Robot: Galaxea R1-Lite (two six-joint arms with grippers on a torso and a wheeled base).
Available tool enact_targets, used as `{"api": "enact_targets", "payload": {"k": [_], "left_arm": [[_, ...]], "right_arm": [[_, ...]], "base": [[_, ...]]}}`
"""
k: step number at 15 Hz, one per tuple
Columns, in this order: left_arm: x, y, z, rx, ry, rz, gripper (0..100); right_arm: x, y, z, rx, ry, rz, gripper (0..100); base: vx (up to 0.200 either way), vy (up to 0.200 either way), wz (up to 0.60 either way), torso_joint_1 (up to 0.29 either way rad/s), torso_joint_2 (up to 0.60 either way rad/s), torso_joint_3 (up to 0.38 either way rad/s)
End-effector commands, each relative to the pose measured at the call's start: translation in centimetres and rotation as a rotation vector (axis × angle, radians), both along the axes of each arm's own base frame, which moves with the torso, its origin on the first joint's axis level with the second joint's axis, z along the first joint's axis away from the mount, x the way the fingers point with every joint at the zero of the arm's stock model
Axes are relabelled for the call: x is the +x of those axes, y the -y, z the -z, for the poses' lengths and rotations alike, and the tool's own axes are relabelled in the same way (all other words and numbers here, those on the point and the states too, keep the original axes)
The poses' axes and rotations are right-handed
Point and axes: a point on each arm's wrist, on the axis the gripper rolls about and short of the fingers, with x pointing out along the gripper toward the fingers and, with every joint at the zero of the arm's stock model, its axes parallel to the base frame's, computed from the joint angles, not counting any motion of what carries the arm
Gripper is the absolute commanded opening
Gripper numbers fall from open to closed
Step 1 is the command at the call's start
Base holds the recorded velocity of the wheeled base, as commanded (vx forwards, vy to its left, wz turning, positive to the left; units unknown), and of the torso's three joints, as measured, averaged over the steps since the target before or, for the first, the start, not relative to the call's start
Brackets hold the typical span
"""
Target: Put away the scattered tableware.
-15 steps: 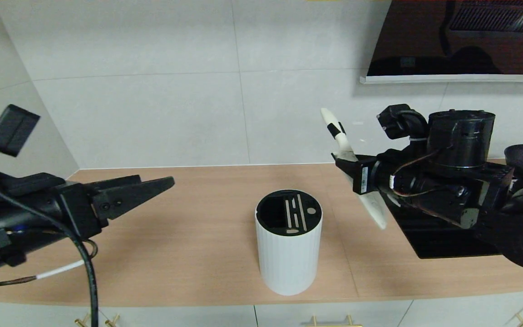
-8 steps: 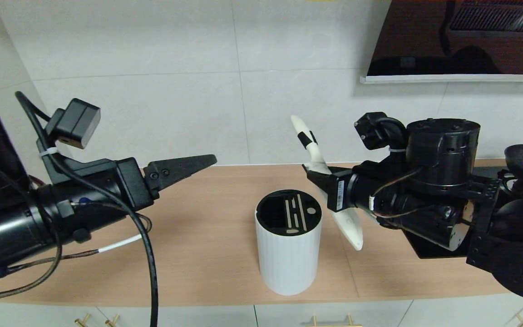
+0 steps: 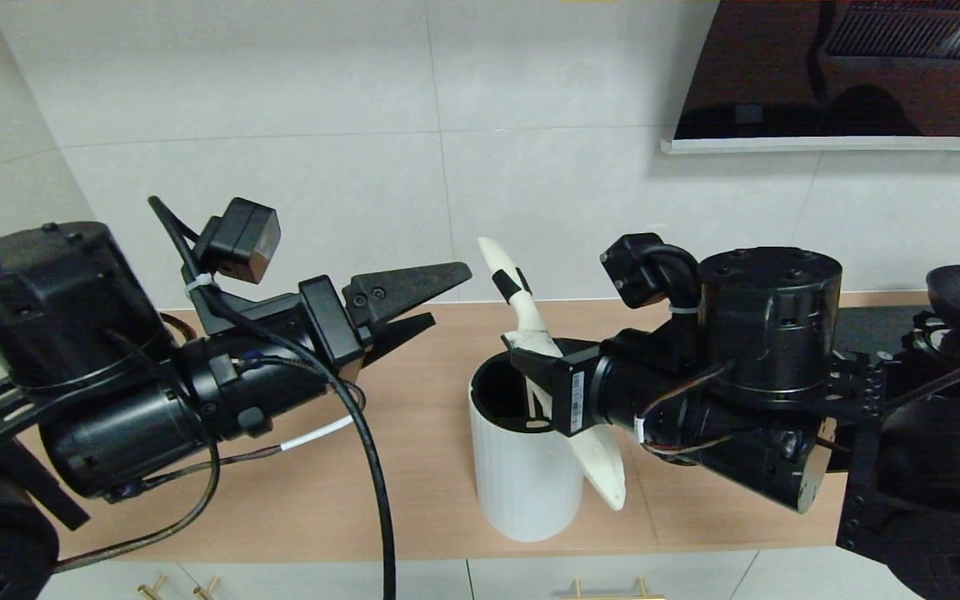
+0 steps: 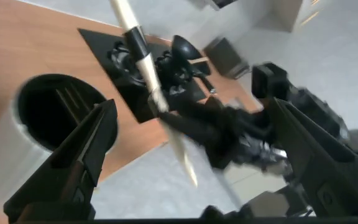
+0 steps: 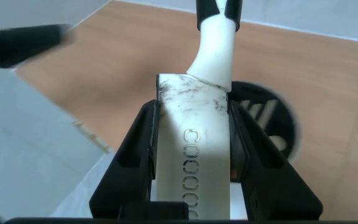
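Knife (image 3: 522,312) nearer, now above holder (image 3: 522,487)

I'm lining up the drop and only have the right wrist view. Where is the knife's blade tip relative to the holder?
Observer: In the head view the knife, held by the right gripper, has its blade tip outside the white holder, by its right wall and below the rim.
Operator: Is the other arm in my way?
Observer: No. The left gripper hovers open to the holder's left, apart from the knife.
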Motion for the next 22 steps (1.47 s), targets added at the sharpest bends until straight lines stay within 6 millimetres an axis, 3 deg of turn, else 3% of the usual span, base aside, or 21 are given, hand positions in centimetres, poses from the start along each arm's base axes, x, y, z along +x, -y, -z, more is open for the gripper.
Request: {"api": "enact_targets", "payload": {"k": [1, 7, 22], "left_arm": [[0.6, 0.7, 1.3, 0.018, -0.043, 0.01, 100], [2.0, 2.8, 3.3, -0.011, -0.087, -0.019, 100], [3.1, 3.3, 4.2, -0.018, -0.085, -0.076, 100]], "right_arm": [[-0.2, -0.3, 0.2, -0.002, -0.003, -0.011, 0], [-1.7, -1.4, 0.4, 0.006, -0.018, -0.051, 0], [-2.6, -1.9, 0.8, -0.009, -0.029, -0.081, 0]], "base": [[0.0, 0.0, 0.0, 0.0, 0.0, 0.0], [0.0, 0.0, 0.0, 0.0, 0.0, 0.0], [0.0, 0.0, 0.0, 0.0, 0.0, 0.0]]}}
